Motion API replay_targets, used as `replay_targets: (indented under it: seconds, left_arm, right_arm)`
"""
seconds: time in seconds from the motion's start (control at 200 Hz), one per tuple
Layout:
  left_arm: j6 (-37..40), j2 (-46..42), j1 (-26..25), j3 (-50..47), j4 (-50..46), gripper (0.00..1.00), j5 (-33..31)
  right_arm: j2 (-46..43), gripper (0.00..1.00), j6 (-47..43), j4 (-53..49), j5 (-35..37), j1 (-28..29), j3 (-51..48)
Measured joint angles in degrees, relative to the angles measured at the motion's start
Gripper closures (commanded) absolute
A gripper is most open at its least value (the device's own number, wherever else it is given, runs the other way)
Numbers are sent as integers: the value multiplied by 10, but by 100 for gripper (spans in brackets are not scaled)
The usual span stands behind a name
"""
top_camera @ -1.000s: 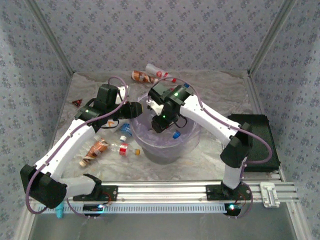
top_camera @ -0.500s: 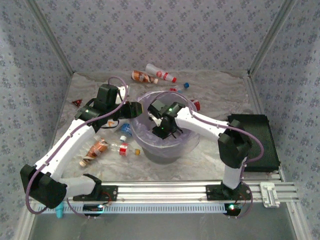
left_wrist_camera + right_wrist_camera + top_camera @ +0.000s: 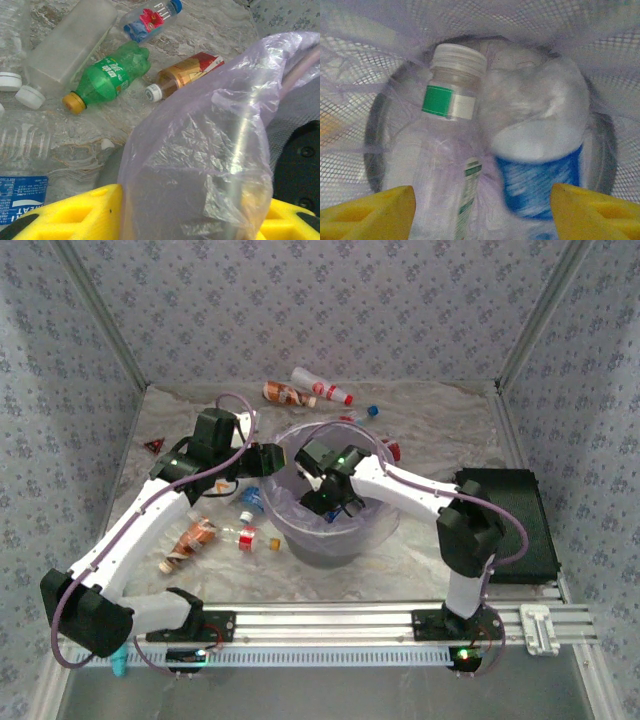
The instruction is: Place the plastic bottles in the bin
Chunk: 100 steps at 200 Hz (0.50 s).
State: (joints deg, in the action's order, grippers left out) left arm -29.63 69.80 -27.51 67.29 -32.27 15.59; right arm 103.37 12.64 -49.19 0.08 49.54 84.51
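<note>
Status report. I see the bin [image 3: 345, 542] standing at mid-tabletop [image 3: 450, 425], lined with a lavender bag [image 3: 200, 150].

Right pincer [image 3: 482, 215] hangs inside the bin, released: its yellow fingertips [image 3: 370, 212] stand wide apart with nothing between them. Below it, on the bin floor, lie a clear bottle with a green label [image 3: 451, 107] and, just beside it on the right, a blue-labelled bottle [image 3: 540, 175], which is blurred.

Left pincer [image 3: 268, 460] sits at the bin's left rim. In the left wrist view, a fold of the bag fills the gap between its yellow fingers [image 3: 70, 217]. I cannot tell whether they clamp it.

Further plastic bottles lie on the tabletop outside the bin. The left wrist view shows a green bottle [image 3: 112, 75] just beside a white-capped bottle with a red and gold label [image 3: 187, 71], with a blue-capped bottle [image 3: 150, 17] near them. In the top view, a white bottle with a red cap [image 3: 322, 388] lies beyond the bin's far rim.
</note>
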Motion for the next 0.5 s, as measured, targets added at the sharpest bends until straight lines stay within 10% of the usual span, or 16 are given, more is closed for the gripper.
replay_targets:
  seconds: [0.5]
  left_arm:
    - [0, 0, 0, 0, 0, 51, 0]
  right_arm:
    - [-141, 27, -31, -114, 6, 8, 148]
